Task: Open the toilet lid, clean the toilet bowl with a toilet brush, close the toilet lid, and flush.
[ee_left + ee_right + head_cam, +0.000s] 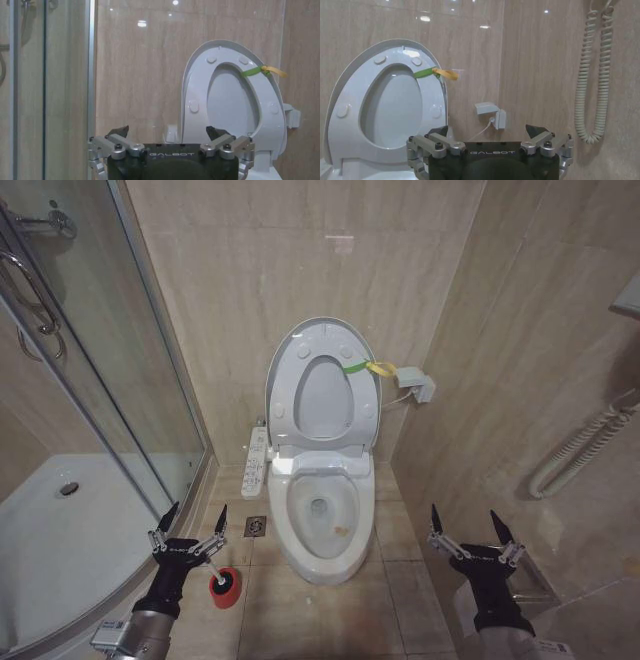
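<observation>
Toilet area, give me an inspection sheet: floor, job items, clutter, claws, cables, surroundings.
Surface: beige tiled floor, with a small square drain beside the toilet base.
Job's things: toilet lid raised upright against the wall with the seat, green-yellow strap on its edge; toilet bowl uncovered; toilet brush standing in its red holder on the floor to the robot's left of the bowl.
Clutter: nothing seen.
Claws: left claw open, just above the brush; right claw open, on the bowl's other side, holding nothing.
Cables: coiled white hose on the right wall; thin cord to a wall box.
Surroundings: glass shower enclosure, long button panel.
</observation>
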